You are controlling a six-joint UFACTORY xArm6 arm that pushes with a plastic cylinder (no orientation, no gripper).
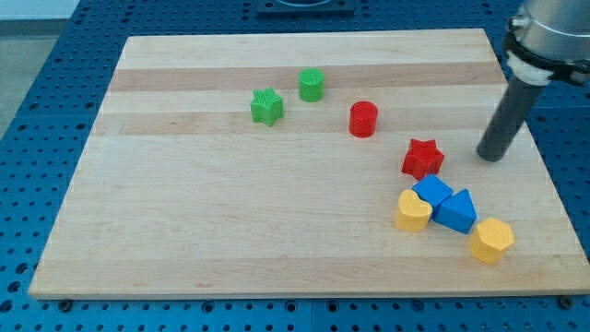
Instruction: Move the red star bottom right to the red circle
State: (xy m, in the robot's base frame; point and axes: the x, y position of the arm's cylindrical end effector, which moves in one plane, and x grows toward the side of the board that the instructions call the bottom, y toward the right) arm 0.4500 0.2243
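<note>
The red star [422, 158] lies on the wooden board at the view's right, below and to the right of the red circle [363, 119]. The two are apart by about one block's width. My tip [491, 157] stands to the right of the red star, with a clear gap between them, at about the star's height in the view. The dark rod rises from it toward the view's top right corner.
A green star [266, 106] and a green circle [312, 85] lie left of the red circle. Just below the red star sit a blue cube [431, 192], a blue triangle [457, 211], a yellow heart [413, 211] and a yellow hexagon [491, 240]. The board's right edge [544, 166] is near.
</note>
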